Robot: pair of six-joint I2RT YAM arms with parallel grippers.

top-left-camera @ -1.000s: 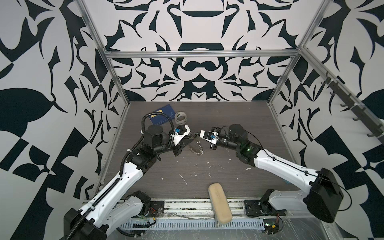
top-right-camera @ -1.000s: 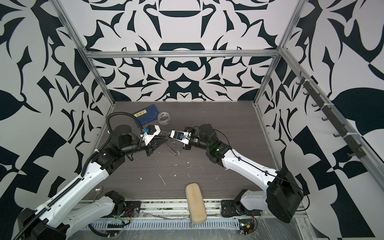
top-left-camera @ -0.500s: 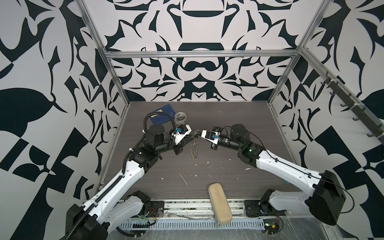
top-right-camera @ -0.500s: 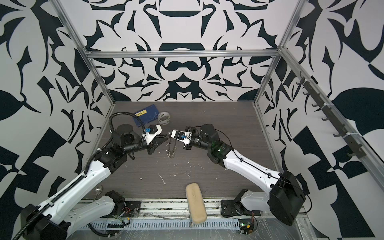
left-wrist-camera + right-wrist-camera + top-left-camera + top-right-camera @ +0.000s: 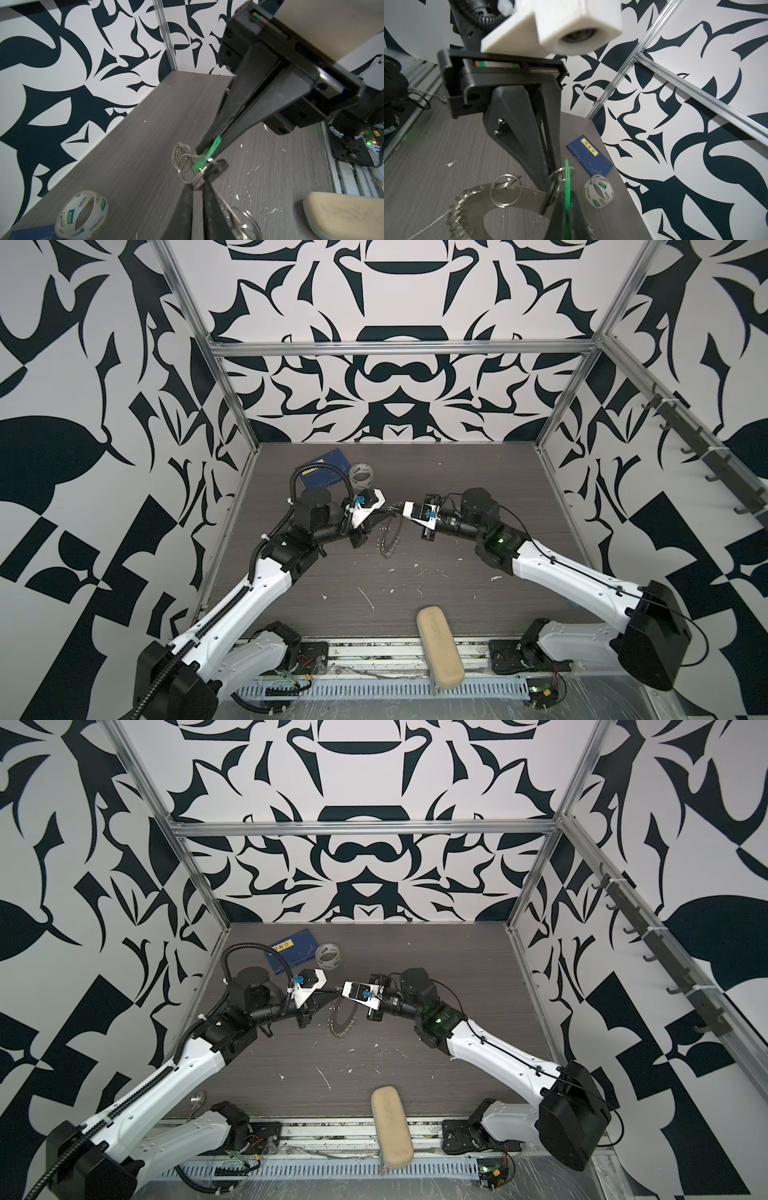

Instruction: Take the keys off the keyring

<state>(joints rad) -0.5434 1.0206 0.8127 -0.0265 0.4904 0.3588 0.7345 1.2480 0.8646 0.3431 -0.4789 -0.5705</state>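
Note:
Both grippers meet tip to tip above the middle of the table. My right gripper [image 5: 566, 194] is shut on the keys, a thin green piece [image 5: 567, 185] seen edge-on, also green in the left wrist view [image 5: 204, 158]. Its dark bit [image 5: 551, 195] hangs beside the jaws. My left gripper [image 5: 197, 188] has its jaws almost together, pinching a wire loop at the rim of the keyring [image 5: 477, 199]. The grey disc hangs below the two grippers in both top views [image 5: 388, 537] [image 5: 343, 1021]. The left gripper [image 5: 384, 513] and the right gripper [image 5: 400, 514] nearly touch.
A clear tape roll [image 5: 361, 476] and a blue book [image 5: 326, 472] lie at the back left, just behind the left wrist. A beige case [image 5: 439, 649] sits on the table's front edge. White specks dot the tabletop, and patterned walls close three sides.
The left jaws have narrowed. The keyring has turned from hanging nearly edge-on to showing more of its face between the grippers. Both arms have shifted only slightly.

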